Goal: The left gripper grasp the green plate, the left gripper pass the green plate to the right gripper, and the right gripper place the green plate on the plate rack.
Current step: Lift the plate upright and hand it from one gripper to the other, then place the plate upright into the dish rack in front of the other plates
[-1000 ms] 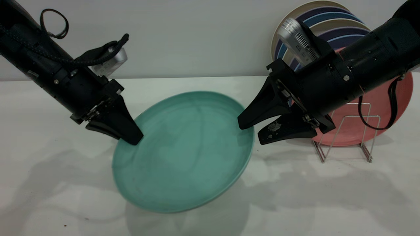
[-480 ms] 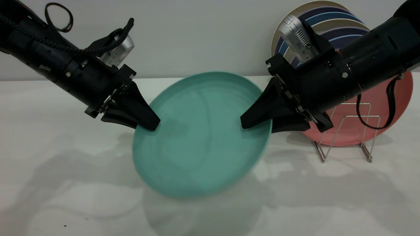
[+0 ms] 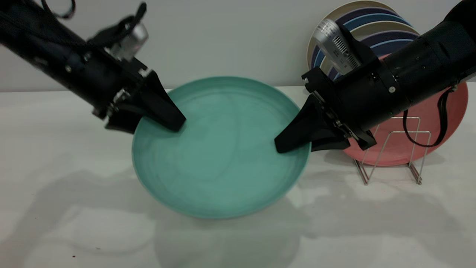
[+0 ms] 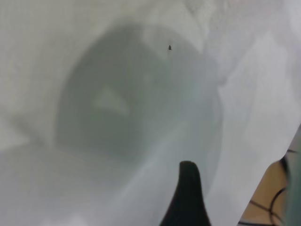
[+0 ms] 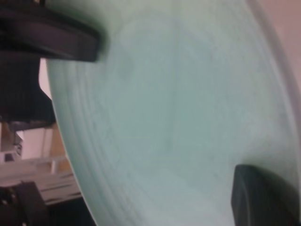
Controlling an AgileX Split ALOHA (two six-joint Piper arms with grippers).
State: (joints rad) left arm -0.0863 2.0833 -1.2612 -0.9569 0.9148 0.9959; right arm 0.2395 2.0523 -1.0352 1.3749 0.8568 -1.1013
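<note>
The green plate [image 3: 223, 149] hangs tilted above the table between both arms. My right gripper [image 3: 295, 145] is shut on its right rim, one finger on its face, the other behind it. My left gripper [image 3: 158, 126] is open and straddles the plate's upper left rim, one finger over the face, the other behind the edge. The right wrist view shows the plate [image 5: 178, 117] filling the frame, with my own fingertip [image 5: 263, 197] on it and the left gripper's finger [image 5: 51, 40] at the far rim. The plate rack [image 3: 390, 149] stands at the right.
A salmon-pink plate [image 3: 427, 123] stands in the rack behind my right arm. Several striped plates [image 3: 372, 22] lean on the back wall above it. The white table [image 3: 74, 208] extends in front and to the left of the green plate.
The plate rose and swung toward the right arm. My right gripper closed on its right rim. My left gripper's fingers spread apart on the left rim.
</note>
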